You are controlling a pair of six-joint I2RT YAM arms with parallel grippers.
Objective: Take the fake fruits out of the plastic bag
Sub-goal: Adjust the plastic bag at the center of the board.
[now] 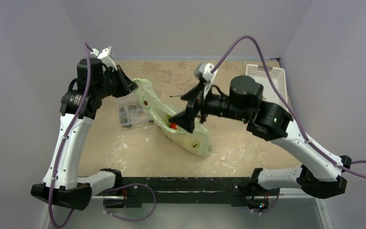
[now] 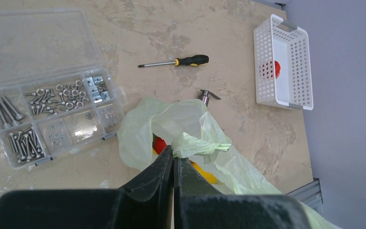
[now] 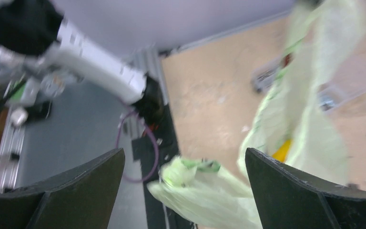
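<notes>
The pale yellow-green plastic bag (image 1: 190, 136) lies stretched diagonally on the table. My left gripper (image 1: 132, 85) is shut on the bag's bunched top edge (image 2: 200, 143) and holds it raised. Inside the bag's open mouth a red fruit (image 2: 159, 143) and a yellow fruit (image 2: 205, 174) show; the red one also shows in the top view (image 1: 173, 125). My right gripper (image 1: 189, 109) is open and empty, hovering over the middle of the bag. In the blurred right wrist view its jaws (image 3: 185, 157) stand wide apart around bag folds (image 3: 205, 191), with a yellow fruit (image 3: 282, 150) inside.
A white slotted basket (image 2: 286, 98) at the back right holds a red fruit (image 2: 277, 69). A yellow-and-black screwdriver (image 2: 181, 61) lies behind the bag. A clear organiser box of screws (image 2: 47, 109) sits left of the bag. A small metal part (image 2: 207, 95) lies by the bag.
</notes>
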